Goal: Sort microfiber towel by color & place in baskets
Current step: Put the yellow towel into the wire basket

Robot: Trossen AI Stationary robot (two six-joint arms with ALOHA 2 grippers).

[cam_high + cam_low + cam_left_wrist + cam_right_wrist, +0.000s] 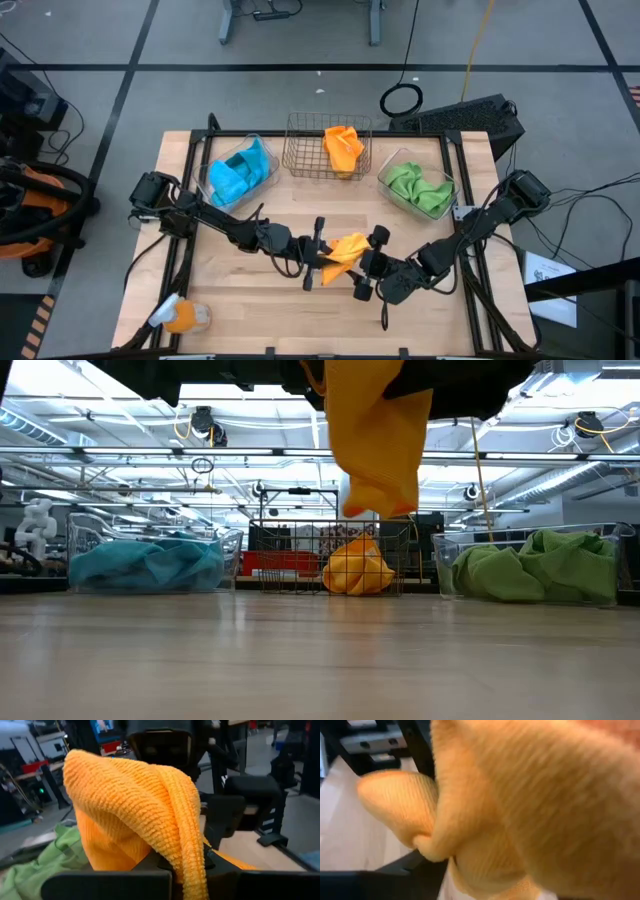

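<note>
A: Start with the light wooden table, and use the copper-coloured wire-mesh basket at its far edge as our marker. What sits around it?

B: 2 clear plastic bins flank it. The clear plastic bin on the left arm's side holds a crumpled blue microfiber towel; the clear plastic bin on the right arm's side holds a bunched green microfiber towel. Inside the wire basket lies 1 folded orange microfiber towel.

A: And the arms?

B: Both reach in to meet in front of the wire basket, toward the table's near side. Between them hangs a second orange ribbed microfiber towel. The low view shows it lifted clear of the tabletop, dangling in line with the basket.

A: Who has hold of it?

B: The left gripper is pinched tight on it; the left wrist view shows the cloth draped over and down between its dark fingers. The right gripper is pressed against the towel's other side, but cloth fills the right wrist view, so how its fingers stand I cannot tell.

A: Anything smaller?

B: An orange-and-white object lies at the near corner on the left arm's side, well apart from the basket.
</note>
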